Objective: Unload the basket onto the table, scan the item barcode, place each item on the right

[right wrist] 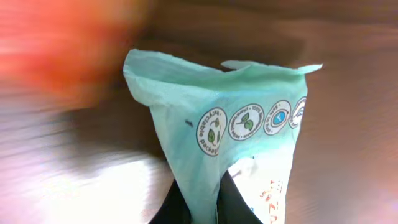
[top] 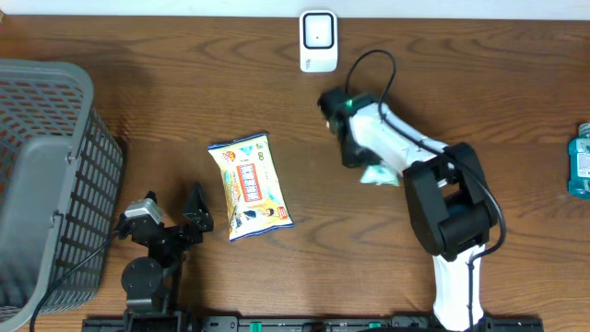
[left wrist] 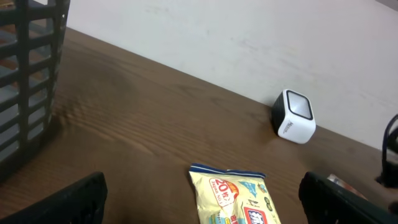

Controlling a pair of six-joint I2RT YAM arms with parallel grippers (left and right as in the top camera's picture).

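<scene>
Progress: your right gripper (right wrist: 198,196) pinches the teal packet (top: 380,174) by its edge, low over the table (top: 479,83), apart from the scanner (top: 318,41); barcode likely not yet scanned | left gripper (top: 173,205) gapes wide, empty | Count: one scanner, three packets (teal, yellow, plus red-orange packet), one basket (top: 46,101), one bottle (top: 579,162)

Teal pouch (right wrist: 186,143) — lower part off-frame
</scene>
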